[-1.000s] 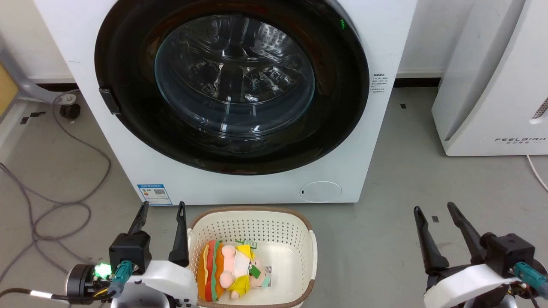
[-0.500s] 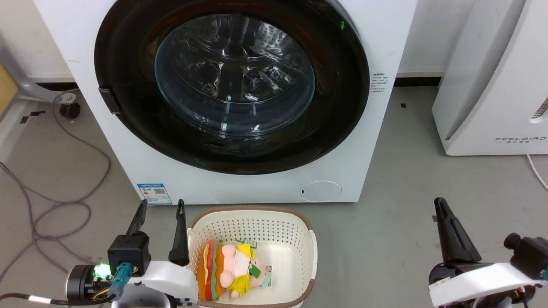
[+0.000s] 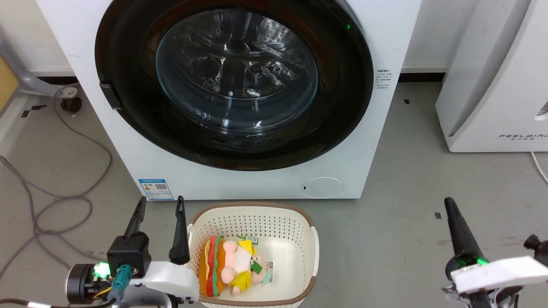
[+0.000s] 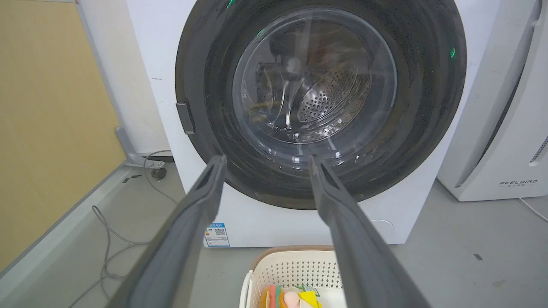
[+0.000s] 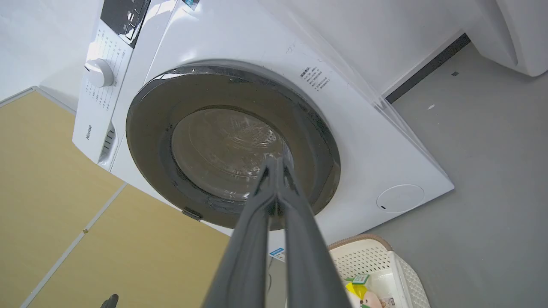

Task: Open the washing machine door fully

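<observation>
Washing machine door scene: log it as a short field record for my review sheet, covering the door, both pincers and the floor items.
door: washing machine door closed, flush with the white front
left pincer: left pincer open, empty, low beside the basket, clear of the door
right pincer: right pincer shut, empty, low on the right, clear of the door
floor: basket before the machine, plush toy inside
task status: door not yet opened
</observation>
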You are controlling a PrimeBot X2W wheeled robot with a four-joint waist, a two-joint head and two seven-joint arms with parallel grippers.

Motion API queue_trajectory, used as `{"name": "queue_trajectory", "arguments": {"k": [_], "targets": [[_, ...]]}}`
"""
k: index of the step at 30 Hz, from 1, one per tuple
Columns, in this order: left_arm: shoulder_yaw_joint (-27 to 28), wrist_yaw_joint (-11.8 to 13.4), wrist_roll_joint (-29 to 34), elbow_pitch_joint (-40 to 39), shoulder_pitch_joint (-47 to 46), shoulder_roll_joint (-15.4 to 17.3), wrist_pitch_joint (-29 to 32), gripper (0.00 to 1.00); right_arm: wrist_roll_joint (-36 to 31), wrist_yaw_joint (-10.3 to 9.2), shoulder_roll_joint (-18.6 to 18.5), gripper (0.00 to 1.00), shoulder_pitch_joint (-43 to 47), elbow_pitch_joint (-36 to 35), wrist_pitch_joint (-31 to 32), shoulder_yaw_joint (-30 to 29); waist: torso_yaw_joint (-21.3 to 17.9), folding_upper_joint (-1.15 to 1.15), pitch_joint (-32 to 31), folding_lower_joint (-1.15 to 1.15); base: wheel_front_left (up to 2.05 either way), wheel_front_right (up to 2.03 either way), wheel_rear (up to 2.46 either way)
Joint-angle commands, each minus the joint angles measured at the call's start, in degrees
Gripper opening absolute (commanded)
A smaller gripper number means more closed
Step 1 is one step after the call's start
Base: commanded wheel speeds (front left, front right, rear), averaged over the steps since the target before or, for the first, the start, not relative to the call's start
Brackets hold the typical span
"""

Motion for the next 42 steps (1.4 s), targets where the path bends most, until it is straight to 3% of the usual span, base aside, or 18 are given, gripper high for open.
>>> {"name": "queue_trajectory", "arguments": {"k": [1, 19, 30, 42], "targets": [[-0.17, 0.47, -0.5, -0.46, -0.42, 0.04, -0.71, 1.0, 2.83, 0.02, 0.01, 0.0, -1.65, 0.8, 0.32, -0.57, 0.17, 0.0, 0.27, 0.0, 0.0, 0.0, 0.0], [-0.73, 1.57, -0.7, -1.92, -3.4, 0.04, -2.74, 1.0, 12.41, 0.03, -1.22, 0.0, -16.03, 10.79, 2.69, -5.6, 2.06, 0.0, 5.52, 0.0, 0.0, 0.0, 0.0], [-1.41, 2.14, -0.84, -3.25, -6.63, 0.05, -4.06, 1.0, 17.24, 0.03, -4.03, 0.0, -29.13, 18.34, 2.84, -7.86, 3.69, 0.0, 11.04, 0.0, 0.0, 0.0, 0.0], [-2.32, 2.81, -1.15, -4.17, -10.27, 0.05, -5.5, 1.0, 20.21, 0.04, -7.7, 0.0, -44.21, 27.8, 2.74, -6.36, 6.11, 0.0, 16.94, 0.0, 0.0, 0.0, 0.0]]}}
